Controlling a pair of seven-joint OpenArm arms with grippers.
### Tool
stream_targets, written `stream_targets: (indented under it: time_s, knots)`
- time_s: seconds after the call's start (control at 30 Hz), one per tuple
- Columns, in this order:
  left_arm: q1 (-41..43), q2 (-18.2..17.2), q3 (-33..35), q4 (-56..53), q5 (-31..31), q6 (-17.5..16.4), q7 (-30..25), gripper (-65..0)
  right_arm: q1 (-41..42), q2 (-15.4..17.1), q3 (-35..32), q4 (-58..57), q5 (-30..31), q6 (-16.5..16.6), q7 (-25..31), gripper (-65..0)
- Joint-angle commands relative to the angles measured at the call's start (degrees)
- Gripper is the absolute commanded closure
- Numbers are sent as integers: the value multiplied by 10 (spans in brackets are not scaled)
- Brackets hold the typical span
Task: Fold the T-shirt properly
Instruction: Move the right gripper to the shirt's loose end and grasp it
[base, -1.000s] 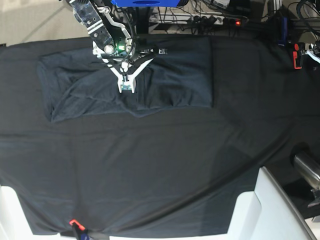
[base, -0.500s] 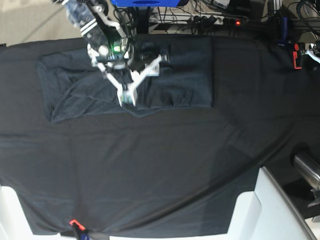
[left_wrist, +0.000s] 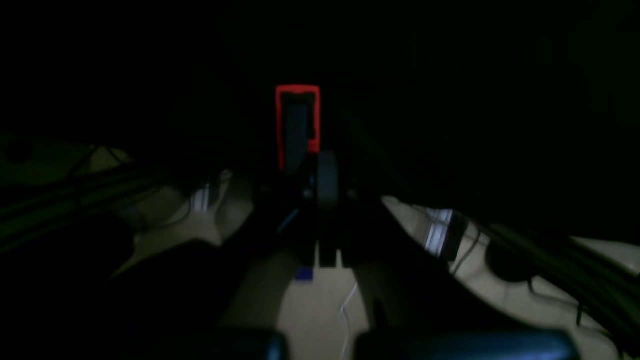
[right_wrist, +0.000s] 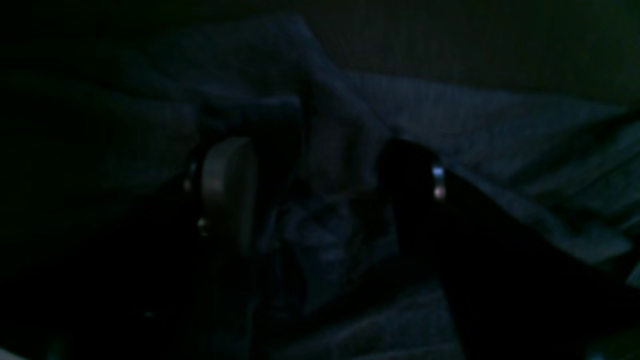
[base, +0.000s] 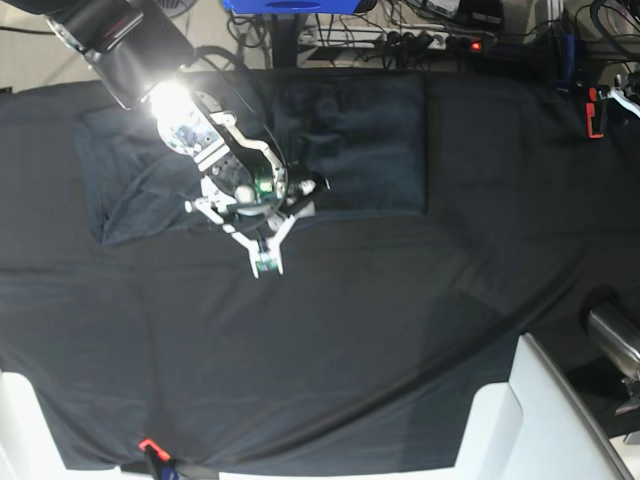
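Two white panels sit at the near corners of the surface, which is covered by a black cloth that lies bare and gently creased across its near half. Further in, the right arm slants down from the far left. Its white front bracket now hangs over bare cloth just off the near hem of the T-shirt. A second ago that bracket was over the middle of the shirt, so the arm has swung toward the near side, and a bright glare now shows on it.

The right claw has parted since then. In its wrist view the two fingers stand apart with loose, rumpled shirt fabric between them, and nothing looks pinched. The T-shirt lies in the same place as before, spread as a wide band along the far side of the surface. Its right part is flat, and its left part is wrinkled and partly hidden by the arm.

The left claw is closed on nothing, parked beside a red clip at the far right. A power strip lies beyond the far edge.
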Motion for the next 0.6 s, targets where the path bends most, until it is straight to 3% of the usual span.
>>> stream_targets:
  time_s: [0.0, 0.17, 0.2, 0.57]
  knots:
    - [3, -16, -6, -1, -5, -3, -19, 0, 11, -5, 0, 4, -3, 1, 13, -324]
    - [0, -17, -2, -30, -5, -3, -32, 0, 11, -5, 4, 3, -3, 1, 12, -24]
    - [-1, -17, -2, -32, -5, -3, -32, 0, 11, -5, 4, 3, -3, 1, 12, 0]
    - [-3, -17, -1, -34, -5, -3, -32, 0, 12, -14, -1, 4, -3, 1, 10, -6]
